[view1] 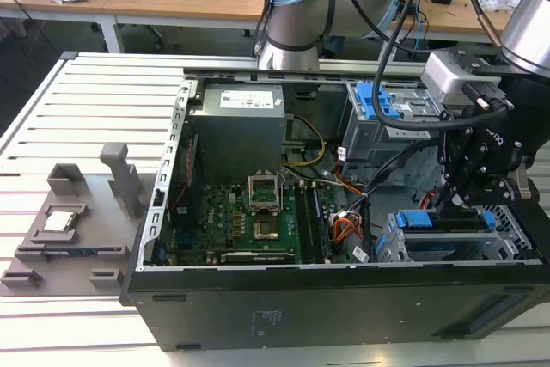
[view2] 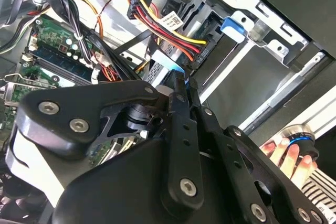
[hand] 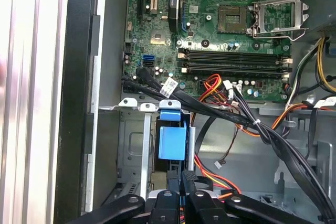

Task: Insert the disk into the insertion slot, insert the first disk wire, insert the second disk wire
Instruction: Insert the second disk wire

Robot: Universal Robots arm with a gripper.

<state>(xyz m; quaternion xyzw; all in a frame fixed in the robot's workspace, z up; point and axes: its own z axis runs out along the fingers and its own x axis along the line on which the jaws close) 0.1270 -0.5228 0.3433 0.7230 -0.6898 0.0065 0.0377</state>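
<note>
We see the disk point(view1: 447, 223) seated in the slot point(view1: 391, 242) at four o'clock, our gripper point(hand: 182, 178) pressed together over it, wires seemingly pending.

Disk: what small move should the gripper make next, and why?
Probably a short, gentle push on the blue end of the disk, along the slot. In the first wrist view the gripper sits just behind that end with jaws closed, and I cannot tell whether the disk is fully seated.
</note>
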